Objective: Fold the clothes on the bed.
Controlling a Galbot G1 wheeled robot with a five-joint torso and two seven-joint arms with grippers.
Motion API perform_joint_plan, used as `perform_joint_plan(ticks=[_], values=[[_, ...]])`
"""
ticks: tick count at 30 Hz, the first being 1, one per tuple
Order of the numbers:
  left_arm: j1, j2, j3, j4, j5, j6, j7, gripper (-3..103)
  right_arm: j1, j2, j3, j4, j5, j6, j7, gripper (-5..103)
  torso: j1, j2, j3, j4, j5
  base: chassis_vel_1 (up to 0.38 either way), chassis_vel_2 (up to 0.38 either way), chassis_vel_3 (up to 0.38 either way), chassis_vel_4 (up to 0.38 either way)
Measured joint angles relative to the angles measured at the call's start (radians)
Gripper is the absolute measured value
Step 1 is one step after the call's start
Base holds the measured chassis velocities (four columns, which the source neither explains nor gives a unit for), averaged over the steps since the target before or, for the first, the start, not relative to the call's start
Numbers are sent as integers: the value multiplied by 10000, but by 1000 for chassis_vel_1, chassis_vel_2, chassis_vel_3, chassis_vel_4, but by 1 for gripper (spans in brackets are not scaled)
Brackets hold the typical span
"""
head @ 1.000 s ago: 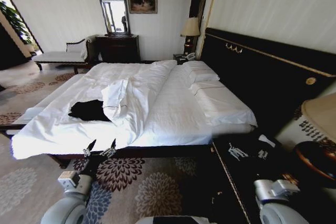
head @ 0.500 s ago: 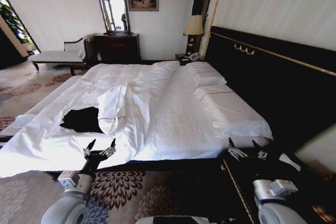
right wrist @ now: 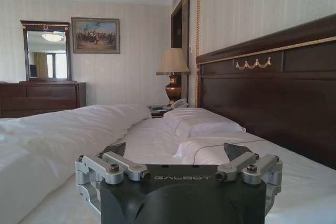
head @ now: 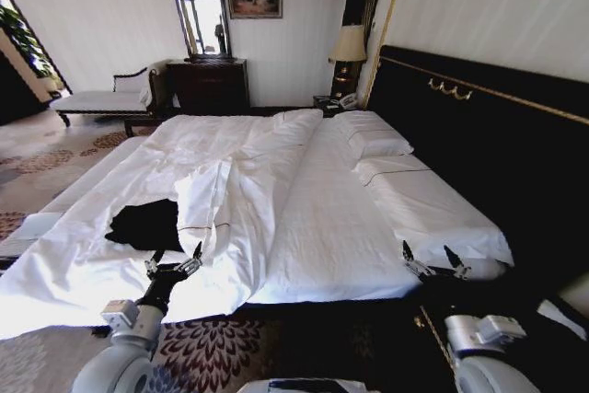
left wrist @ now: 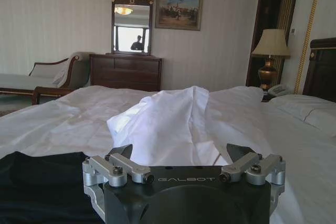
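Black T-shirt (head: 145, 225) on bed (head: 331, 227), just ahead of left gripper (head: 175, 260); left nearer; both spread, empty; right gripper (head: 433, 262) well apart.

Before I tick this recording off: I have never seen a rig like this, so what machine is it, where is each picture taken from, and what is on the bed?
This is a wheeled robot with two arms, each ending in a two-fingered gripper. The wide picture comes from a camera on its head, looking down at the bed. The other two come from cameras on each wrist, so the dark block with metal fingers at the bottom of each is that arm's own gripper.

In the head view the left gripper is open, at the near edge of the bed, just short of the black T-shirt. The shirt lies crumpled on the white sheet beside a folded-back flap of duvet. The right gripper is open too, near the pillow end by the black headboard. Neither gripper holds anything.
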Motion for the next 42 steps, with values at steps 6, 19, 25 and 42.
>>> perform_joint_plan(ticks=[6, 19, 25, 42], values=[[-67, 15, 16, 35, -58, -1, -44, 100, 1, -6, 11, 0, 25, -25, 22, 100, 0, 0, 0, 0, 0, 19, 295, -12, -287], [-49, 13, -43, 40, -76, 22, -46, 100, -22, 11, -22, 29, -25, -103, 52, 100, 0, 0, 0, 2, 2, 106, 322, -104, -328], [-51, 10, -44, 47, -77, 27, -44, 100, -30, 30, -24, 33, -43, -119, 60, 100, 0, 0, 0, -1, 2, 184, 387, -183, -384], [32, -70, -58, 58, -2, 29, -11, 100, -76, -532, -340, 175, 134, -161, -108, 100, 5, -1, 1, -3, -7, 211, 371, -201, -374]])
